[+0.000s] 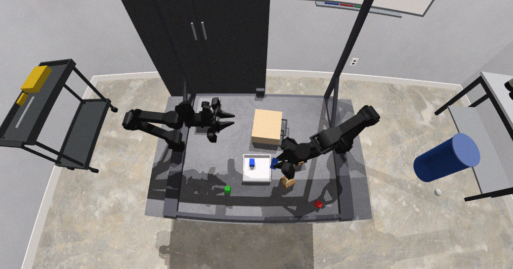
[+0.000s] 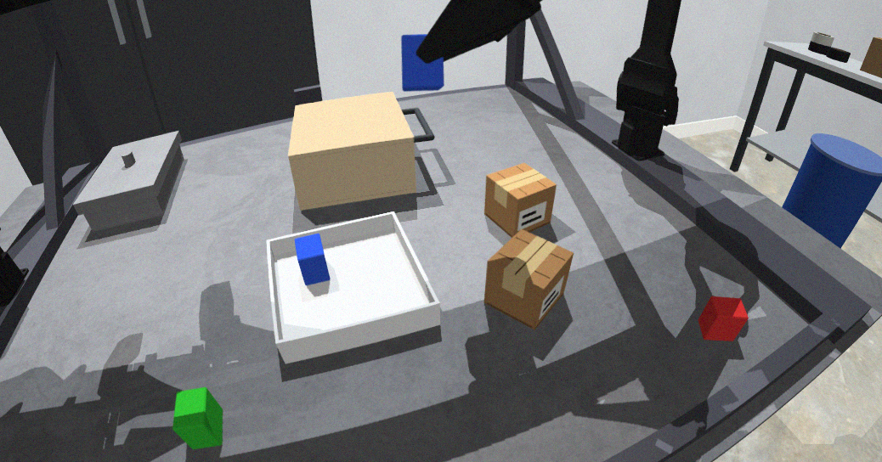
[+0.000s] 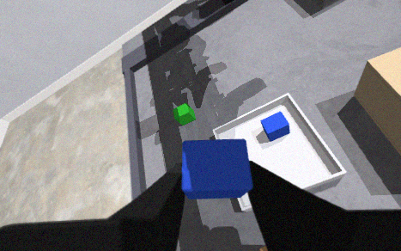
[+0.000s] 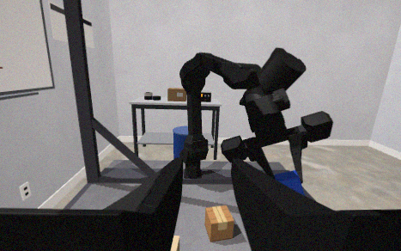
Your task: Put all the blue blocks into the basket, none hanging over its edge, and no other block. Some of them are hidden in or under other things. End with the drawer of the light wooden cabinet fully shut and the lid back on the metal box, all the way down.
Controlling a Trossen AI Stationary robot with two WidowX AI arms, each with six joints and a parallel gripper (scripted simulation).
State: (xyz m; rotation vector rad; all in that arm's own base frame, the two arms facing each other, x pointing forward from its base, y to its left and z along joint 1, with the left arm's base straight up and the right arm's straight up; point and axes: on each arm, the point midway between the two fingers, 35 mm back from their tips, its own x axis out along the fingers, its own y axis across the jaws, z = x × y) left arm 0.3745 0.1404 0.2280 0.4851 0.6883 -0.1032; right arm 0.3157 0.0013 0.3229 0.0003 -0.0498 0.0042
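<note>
My left gripper (image 1: 276, 161) (image 3: 214, 168) is shut on a blue block (image 1: 273, 163) (image 2: 411, 74) (image 3: 217, 165) (image 4: 288, 182), held in the air near the right side of the white basket (image 1: 260, 173) (image 2: 364, 274) (image 3: 293, 156). Another blue block (image 1: 251, 162) (image 2: 313, 259) (image 3: 275, 125) is inside the basket. My right gripper (image 1: 234, 119) is open and empty, left of the light wooden cabinet (image 1: 267, 123) (image 2: 351, 123) (image 3: 400, 90). The cabinet's drawer front is turned away, with only its handle (image 2: 425, 127) showing. The metal box (image 2: 126, 216) has its knobbed lid (image 2: 144, 169) on.
Two cardboard boxes (image 2: 521, 197) (image 2: 527, 280) stand right of the basket; one also shows in the right wrist view (image 4: 219, 223). A green block (image 1: 227, 189) (image 2: 197, 419) (image 3: 184, 114) lies front left, a red block (image 1: 318, 204) (image 2: 722, 318) front right.
</note>
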